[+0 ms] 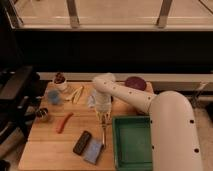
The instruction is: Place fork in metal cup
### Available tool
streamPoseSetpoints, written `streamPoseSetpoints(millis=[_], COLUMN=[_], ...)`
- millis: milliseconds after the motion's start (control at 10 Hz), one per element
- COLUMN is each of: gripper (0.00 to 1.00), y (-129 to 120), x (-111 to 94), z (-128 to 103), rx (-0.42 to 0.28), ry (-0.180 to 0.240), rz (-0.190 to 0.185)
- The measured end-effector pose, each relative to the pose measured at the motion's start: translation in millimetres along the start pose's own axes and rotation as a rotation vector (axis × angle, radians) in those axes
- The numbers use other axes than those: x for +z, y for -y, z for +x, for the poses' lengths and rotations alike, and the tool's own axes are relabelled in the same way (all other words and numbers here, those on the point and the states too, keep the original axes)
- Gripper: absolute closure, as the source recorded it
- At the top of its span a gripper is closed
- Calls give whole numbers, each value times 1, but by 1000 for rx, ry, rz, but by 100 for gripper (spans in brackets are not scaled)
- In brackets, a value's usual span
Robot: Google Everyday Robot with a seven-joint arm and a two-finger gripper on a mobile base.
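Note:
The fork (103, 135) is a thin silver-grey utensil lying on the wooden table (50, 150), pointing towards the front edge, just left of the green tray. My gripper (102, 117) is down at the fork's far end, its fingers closing on it. The metal cup (43, 114) is small and dark and stands near the table's left edge, well left of the gripper. The white arm reaches in from the lower right.
A green tray (132, 161) sits front right. A black remote-like slab (82, 142) and a blue-grey object (93, 150) lie left of the fork. An orange item (64, 122), a light blue cup (54, 97), a white cup (61, 84), yellow pieces (76, 94) and a purple plate (135, 83) are also there.

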Motion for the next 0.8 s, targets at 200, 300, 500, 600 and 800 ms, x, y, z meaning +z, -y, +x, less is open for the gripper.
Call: streamPoseSetpoints(millis=[200, 300, 500, 600, 800], gripper=[100, 100, 100, 100, 100], y=[2, 1, 0, -2, -3], x=[-2, -5, -18, -29, -55], z=[0, 0, 3, 7, 20], rx=[8, 12, 21, 21, 20], ry=[-11, -14, -36, -56, -103], rz=[-9, -6, 32, 57, 109])
